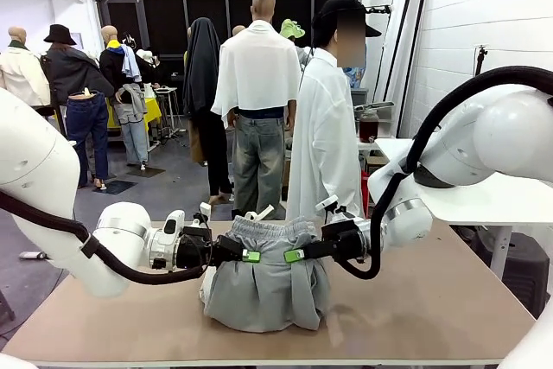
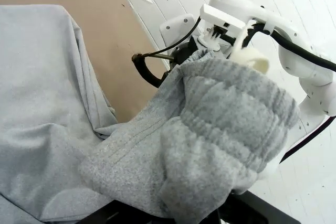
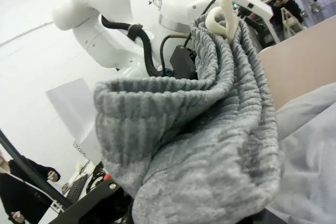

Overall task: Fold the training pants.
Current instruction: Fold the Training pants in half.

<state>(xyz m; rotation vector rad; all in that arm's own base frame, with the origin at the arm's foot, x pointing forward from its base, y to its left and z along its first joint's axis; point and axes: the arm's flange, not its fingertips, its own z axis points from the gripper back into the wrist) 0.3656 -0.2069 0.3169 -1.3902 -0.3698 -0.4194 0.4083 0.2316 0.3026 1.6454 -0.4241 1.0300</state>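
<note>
You are looking at the training pants [image 1: 263,278] in the lower middle of the front frame, hanging as a bunched grey bundle whose lower edge is resting on the counter [image 1: 432,308]. Just above that, the two hands are meeting the cloth from opposite sides: the left hand [image 1: 249,256] is coming in from the frame's left, the right hand [image 1: 295,256] from the right, each pressed together and pinching the gathered waistband. Both wrist views are showing that ribbed waistband bunched right in front of the fingers, with the other arm just beyond it.

The relation that matters for you: the waistband is running side to side between the two hands, and the legs are falling below toward the near edge of the counter. Neither arm is nearer; they are sitting level, close together, with only a short stretch of waistband between them. Any fold will probably hinge on that shared line.

Farther off, a person in a white shirt [image 1: 324,144] is standing at the far side of the counter.
</note>
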